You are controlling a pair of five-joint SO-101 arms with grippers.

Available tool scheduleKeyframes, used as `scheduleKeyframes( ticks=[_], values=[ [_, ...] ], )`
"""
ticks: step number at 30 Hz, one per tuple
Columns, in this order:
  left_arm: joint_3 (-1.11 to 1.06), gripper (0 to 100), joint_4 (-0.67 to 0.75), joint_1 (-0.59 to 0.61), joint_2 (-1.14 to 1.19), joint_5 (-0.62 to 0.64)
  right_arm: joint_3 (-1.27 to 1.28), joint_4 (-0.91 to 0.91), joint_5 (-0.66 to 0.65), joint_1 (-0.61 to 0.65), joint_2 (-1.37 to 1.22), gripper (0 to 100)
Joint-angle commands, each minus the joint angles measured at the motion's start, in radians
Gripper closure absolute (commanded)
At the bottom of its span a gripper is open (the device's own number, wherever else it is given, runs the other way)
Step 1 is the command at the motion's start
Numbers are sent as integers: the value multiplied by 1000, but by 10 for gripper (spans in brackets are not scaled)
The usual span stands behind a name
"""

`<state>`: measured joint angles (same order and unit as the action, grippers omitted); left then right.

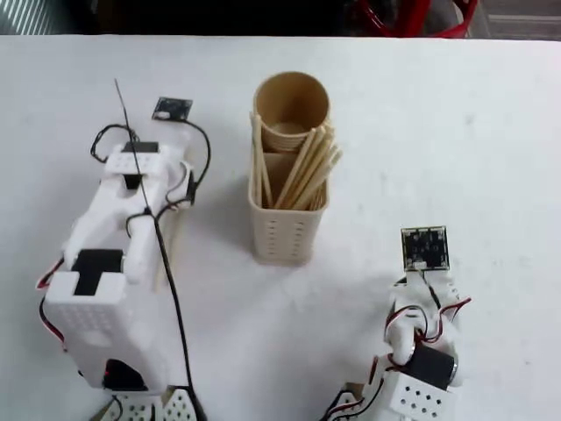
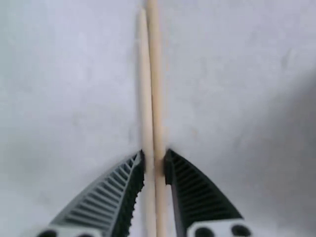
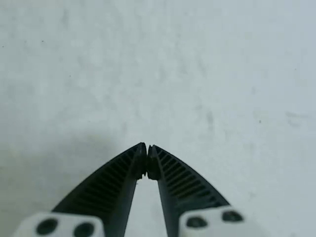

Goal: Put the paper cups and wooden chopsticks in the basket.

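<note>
My left gripper [image 2: 154,165] is shut on a pair of wooden chopsticks [image 2: 150,98], which run straight out from its fingers just above the white table. In the high view the left arm [image 1: 123,228] lies at the table's left, with a strip of pale wood [image 1: 165,254] showing along its side. The cream perforated basket [image 1: 282,232] stands in the middle and holds stacked paper cups [image 1: 291,101] and several chopsticks [image 1: 307,171] leaning inside. Over bare table my right gripper [image 3: 147,160] is shut with nothing in it; its arm [image 1: 421,342] sits at the front right.
The white table [image 1: 456,132] has open room to the right of the basket and behind it. Black cables [image 1: 171,289] trail along the left arm. The table's far edge meets a dark background.
</note>
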<state>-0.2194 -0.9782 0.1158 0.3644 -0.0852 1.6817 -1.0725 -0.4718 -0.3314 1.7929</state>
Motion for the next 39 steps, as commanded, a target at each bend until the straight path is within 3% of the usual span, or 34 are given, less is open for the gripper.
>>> scheduleKeyframes(
  ticks=[1,20,27,39],
  values=[
    [32,977,-6,-5,-5,-11,9,-5,-3,-8,5,981],
    [38,971,-8,-5,-10,-9,9,-5,-3,-8,5,981],
    [40,799,-18,-7,-10,-9,9,-5,-3,-8,4,981],
    [38,845,-28,-44,-2,-15,9,-5,-3,-8,4,981]
  ],
)
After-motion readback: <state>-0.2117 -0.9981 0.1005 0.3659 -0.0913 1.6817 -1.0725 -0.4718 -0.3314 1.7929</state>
